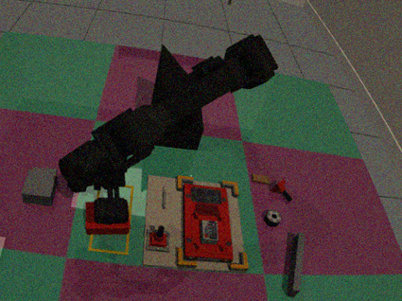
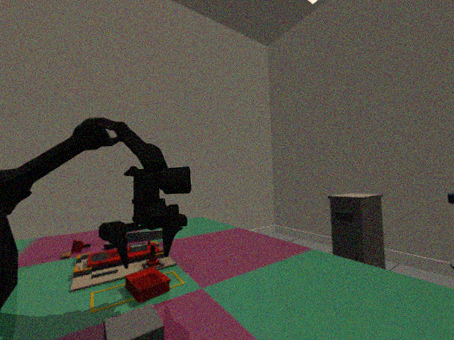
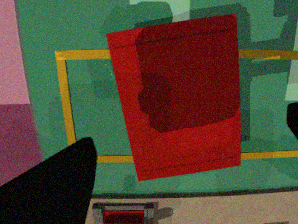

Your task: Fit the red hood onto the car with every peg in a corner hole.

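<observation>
The hood (image 1: 106,231) (image 2: 148,285) (image 3: 200,147), a red shell, lies roof up on the table, slightly turned across the yellow outline (image 1: 109,251) (image 2: 91,303) (image 3: 64,100). My gripper (image 1: 112,210) (image 2: 147,261) (image 3: 192,130) is open and empty above the hood, its fingers spread wide to either side in the wrist view. The red chassis (image 1: 190,244) (image 2: 101,260) sits in the jig, between orange corner brackets on a beige board (image 1: 161,188) (image 2: 81,284). The grey engine block (image 1: 209,231) is on its deck. The pegs are too small to make out clearly; the hood's corner holes are hidden.
A grey block (image 1: 40,185) (image 2: 134,335) stands beyond the outline, away from the jig. A red part with a black knob (image 1: 158,239) stands on the board near the hood. Beyond the jig lie a grey bar (image 1: 295,266), a wheel (image 1: 272,217) and a tan block (image 1: 260,178).
</observation>
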`<move>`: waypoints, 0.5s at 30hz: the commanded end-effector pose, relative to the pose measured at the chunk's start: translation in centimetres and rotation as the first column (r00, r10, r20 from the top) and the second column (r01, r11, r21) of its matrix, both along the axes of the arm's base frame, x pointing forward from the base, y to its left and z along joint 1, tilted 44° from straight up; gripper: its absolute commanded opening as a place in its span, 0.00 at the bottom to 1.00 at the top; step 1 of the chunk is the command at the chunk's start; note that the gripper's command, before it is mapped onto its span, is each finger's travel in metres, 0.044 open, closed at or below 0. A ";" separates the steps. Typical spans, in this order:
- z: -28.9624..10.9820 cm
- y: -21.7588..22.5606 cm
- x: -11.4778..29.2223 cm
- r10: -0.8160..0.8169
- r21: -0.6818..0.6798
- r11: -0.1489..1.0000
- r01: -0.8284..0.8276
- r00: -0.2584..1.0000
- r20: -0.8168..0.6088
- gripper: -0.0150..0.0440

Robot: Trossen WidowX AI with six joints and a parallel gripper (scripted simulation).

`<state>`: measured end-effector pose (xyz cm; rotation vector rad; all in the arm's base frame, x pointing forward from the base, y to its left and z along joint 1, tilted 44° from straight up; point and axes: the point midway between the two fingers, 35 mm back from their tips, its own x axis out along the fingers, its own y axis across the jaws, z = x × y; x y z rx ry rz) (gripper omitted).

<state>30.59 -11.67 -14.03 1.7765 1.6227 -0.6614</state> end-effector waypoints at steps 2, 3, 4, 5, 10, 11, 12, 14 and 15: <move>-0.3 0.5 -0.1 -0.005 0.009 1.000 0.005 1.000 -0.006 1.00; -0.4 0.5 0.0 -0.005 0.009 1.000 0.005 1.000 -0.006 1.00; -0.4 0.5 0.0 -0.005 0.009 1.000 0.005 1.000 -0.006 1.00; -0.5 0.6 0.0 -0.005 0.010 1.000 0.005 1.000 -0.006 1.00; -0.7 0.8 0.0 -0.005 0.010 1.000 0.005 1.000 -0.006 1.00; -0.7 0.8 0.0 -0.005 0.010 1.000 0.005 1.000 -0.006 1.00; -0.8 0.9 0.1 -0.005 0.010 1.000 0.005 1.000 -0.006 1.00; -0.8 1.0 0.1 -0.005 0.010 1.000 0.005 1.000 -0.006 1.00; -0.9 1.0 0.1 -0.005 0.010 1.000 0.005 1.000 -0.006 1.00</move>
